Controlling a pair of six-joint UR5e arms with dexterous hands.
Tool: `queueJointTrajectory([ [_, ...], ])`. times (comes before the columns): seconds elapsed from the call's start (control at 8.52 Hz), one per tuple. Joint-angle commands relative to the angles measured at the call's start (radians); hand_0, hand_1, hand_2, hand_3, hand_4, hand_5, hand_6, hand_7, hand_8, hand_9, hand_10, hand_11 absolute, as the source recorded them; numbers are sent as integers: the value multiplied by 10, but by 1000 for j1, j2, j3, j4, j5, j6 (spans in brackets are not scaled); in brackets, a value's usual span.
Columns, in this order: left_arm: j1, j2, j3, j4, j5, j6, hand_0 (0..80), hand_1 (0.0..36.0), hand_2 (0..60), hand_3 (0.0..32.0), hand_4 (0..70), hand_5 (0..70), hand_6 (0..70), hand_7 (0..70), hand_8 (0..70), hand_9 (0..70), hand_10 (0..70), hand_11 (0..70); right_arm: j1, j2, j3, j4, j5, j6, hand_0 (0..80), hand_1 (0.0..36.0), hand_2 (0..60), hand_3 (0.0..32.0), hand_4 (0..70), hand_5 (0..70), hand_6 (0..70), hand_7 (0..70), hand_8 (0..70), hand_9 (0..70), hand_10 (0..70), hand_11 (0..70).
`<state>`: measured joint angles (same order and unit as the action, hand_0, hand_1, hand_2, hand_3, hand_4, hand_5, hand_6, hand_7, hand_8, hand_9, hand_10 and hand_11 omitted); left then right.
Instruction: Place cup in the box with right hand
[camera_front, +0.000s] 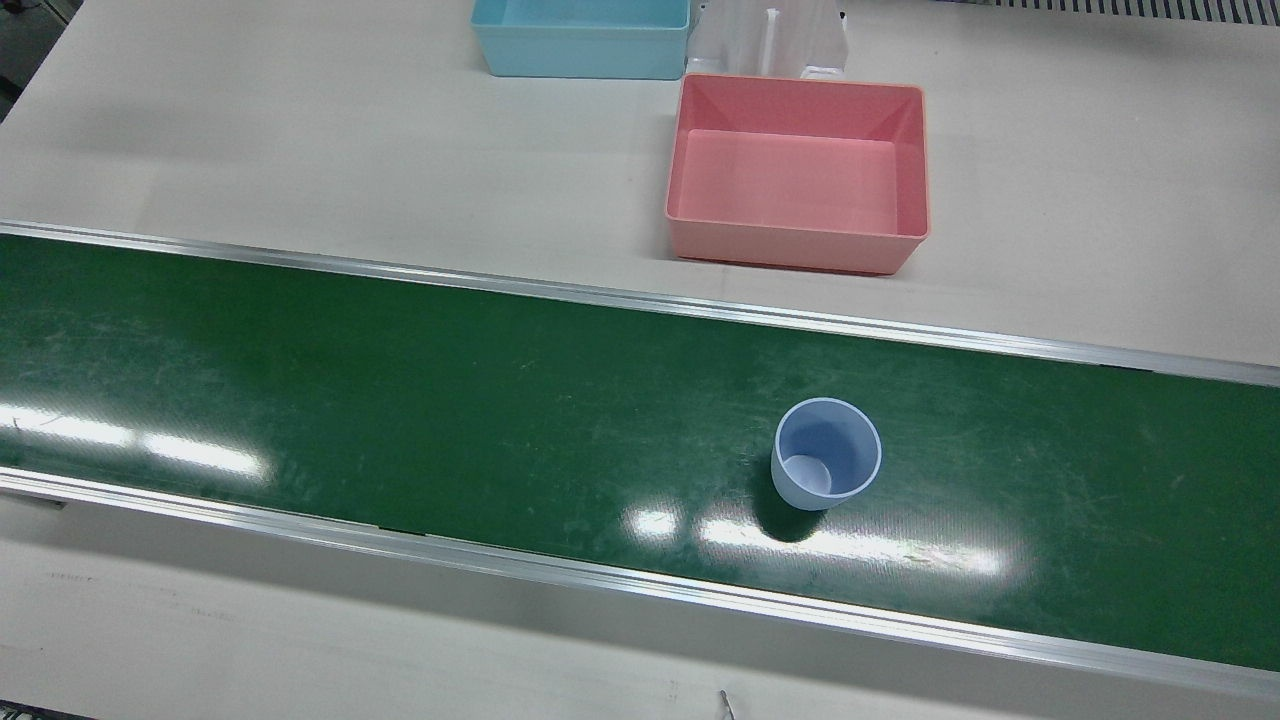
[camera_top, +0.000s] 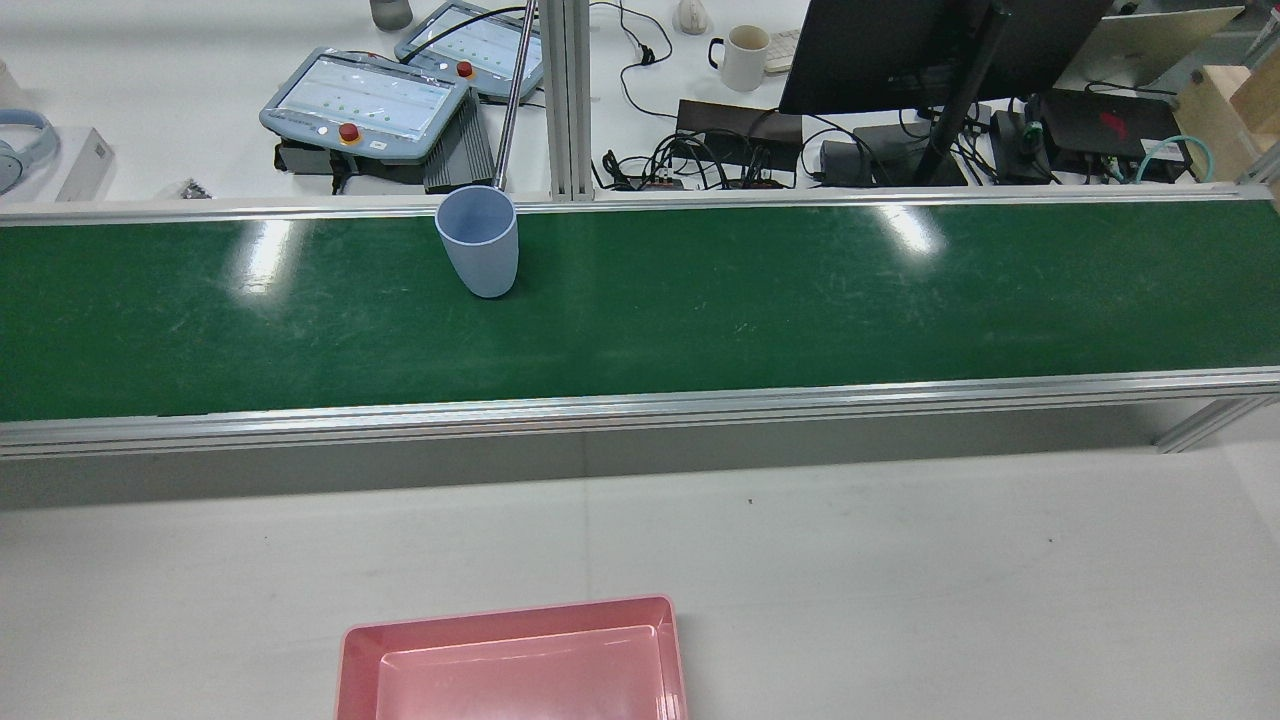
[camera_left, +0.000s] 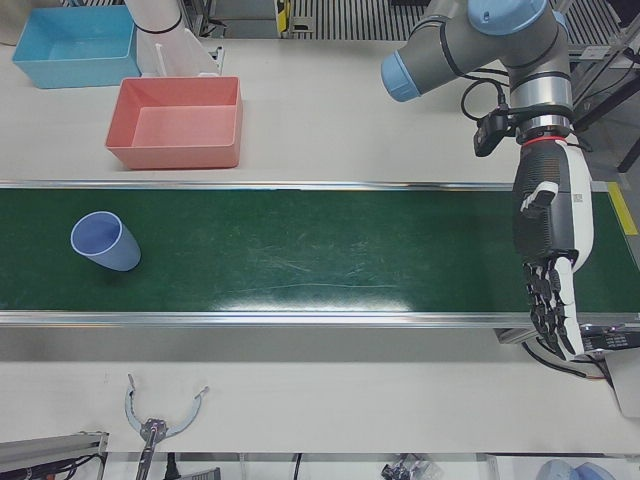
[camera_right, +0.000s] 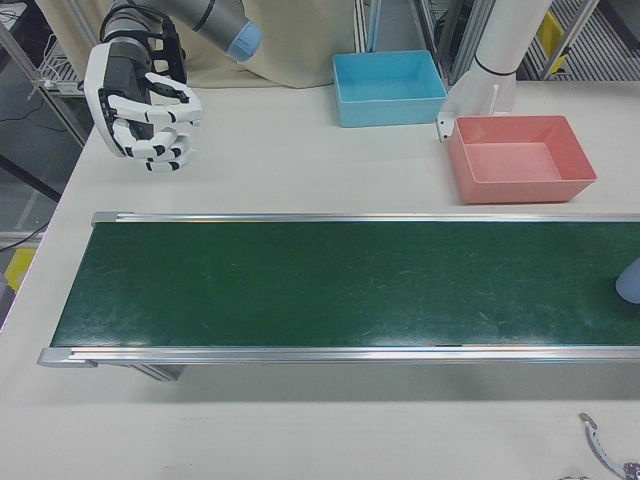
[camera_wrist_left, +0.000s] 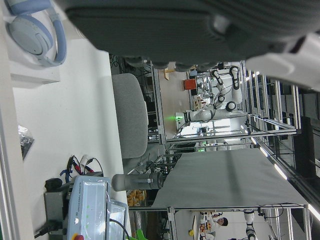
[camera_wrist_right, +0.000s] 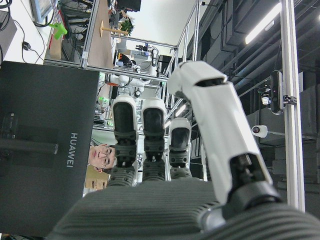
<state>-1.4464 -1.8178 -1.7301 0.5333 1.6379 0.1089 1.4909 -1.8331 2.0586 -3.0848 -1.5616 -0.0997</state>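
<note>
Front view shows the pale blue cup (camera_front: 826, 453) standing upright, mouth up, on the green conveyor belt (camera_front: 400, 400), over toward the robot's left half and well apart from either hand. Across the belt's rail, on the pale worktop (camera_front: 300, 150), the pink box (camera_front: 798, 170) sits empty with its open top facing up, which looks like a ready drop-off close to where the cup stands. A blue box (camera_front: 580, 40) lies just beyond it, also empty.

From the right-front view, the right hand (camera_right: 145, 105) hangs above the worktop at the far end of the station, well away from the cup, with its fingers curled loosely inward and nothing between them; I'd call it empty and partly curled, not clenched. To my eye the reach has not begun, and that arm has the length of the belt to cover.

The left hand (camera_left: 550, 255) hangs off the other end of the belt in the left-front view, fingers pointing down and spread, holding nothing, apparently parked out of the way.
</note>
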Motion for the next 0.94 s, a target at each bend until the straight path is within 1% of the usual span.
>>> queueJointTrajectory([
  [0.0,0,0,0,-1,0,0,0,0,0,0,0,0,0,0,0,0,0,0,0,0,0,0,0,0,800,360,367,0,332,210,224,700,450,573,345,519],
  [0.59,1,0,1,-1,0,0,0,0,0,0,0,0,0,0,0,0,0,0,0,0,0,0,0,0,800,360,364,0,332,210,223,700,450,573,345,518],
  [0.82,0,0,0,0,0,0,0,0,0,0,0,0,0,0,0,0,0,0,0,0,0,0,0,0,800,360,371,0,333,210,223,700,450,573,346,519],
])
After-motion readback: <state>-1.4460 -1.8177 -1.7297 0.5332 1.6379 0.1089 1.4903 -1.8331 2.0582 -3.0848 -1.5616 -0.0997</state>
